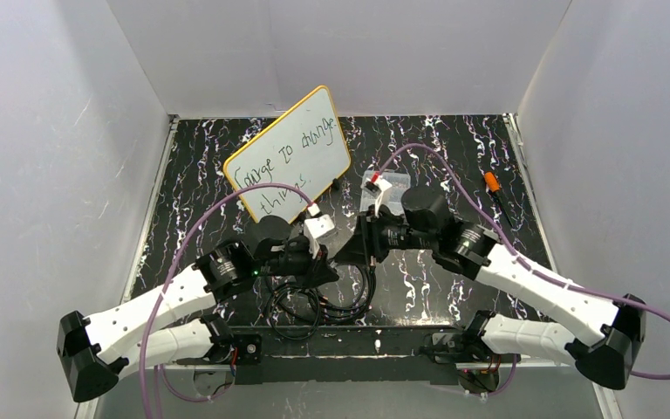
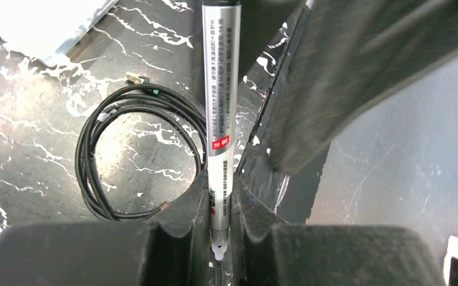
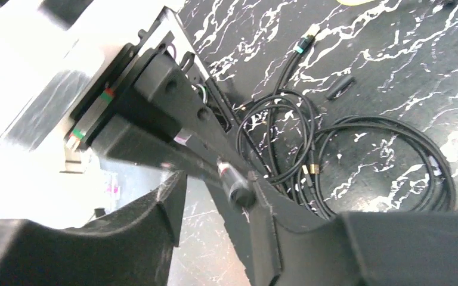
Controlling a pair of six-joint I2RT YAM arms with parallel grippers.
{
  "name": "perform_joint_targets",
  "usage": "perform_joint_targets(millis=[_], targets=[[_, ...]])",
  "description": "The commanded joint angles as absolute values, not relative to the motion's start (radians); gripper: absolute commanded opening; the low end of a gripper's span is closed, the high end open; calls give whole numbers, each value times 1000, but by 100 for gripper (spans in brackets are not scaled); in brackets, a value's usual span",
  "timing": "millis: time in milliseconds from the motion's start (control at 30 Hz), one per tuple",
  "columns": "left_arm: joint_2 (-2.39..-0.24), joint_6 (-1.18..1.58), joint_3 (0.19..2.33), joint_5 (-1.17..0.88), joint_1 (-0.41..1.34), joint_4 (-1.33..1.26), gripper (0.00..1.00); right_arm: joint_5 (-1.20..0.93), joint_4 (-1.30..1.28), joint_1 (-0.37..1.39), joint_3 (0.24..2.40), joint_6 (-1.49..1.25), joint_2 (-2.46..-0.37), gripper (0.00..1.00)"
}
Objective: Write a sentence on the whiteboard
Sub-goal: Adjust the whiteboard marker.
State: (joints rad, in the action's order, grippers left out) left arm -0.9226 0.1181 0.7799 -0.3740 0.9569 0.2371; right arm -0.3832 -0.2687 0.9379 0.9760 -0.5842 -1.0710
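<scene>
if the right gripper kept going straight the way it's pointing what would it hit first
Probably the marker shut in the left gripper: its end sits between the right gripper's open fingers, the left gripper's body just behind. Depth is unclear, so that order is a guess.

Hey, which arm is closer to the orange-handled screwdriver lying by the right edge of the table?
Right. The right arm bends just on the near side of the orange-handled screwdriver; the left arm lies across the table to its left.
</scene>
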Motion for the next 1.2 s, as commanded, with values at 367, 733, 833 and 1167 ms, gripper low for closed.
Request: perform_joint_targets(millis=[367, 733, 833, 1167], targets=[[-908, 584, 671, -218, 953, -54, 0, -102, 328, 940, 580, -877, -865, 56], [-904, 611, 656, -195, 953, -36, 0, -34, 436, 940, 540, -897, -832, 54], [-908, 623, 655, -193, 953, -42, 0, -6, 430, 940, 530, -898, -813, 54], [-936, 617, 662, -247, 953, -58, 0, 16, 420, 940, 533, -930, -861, 54]])
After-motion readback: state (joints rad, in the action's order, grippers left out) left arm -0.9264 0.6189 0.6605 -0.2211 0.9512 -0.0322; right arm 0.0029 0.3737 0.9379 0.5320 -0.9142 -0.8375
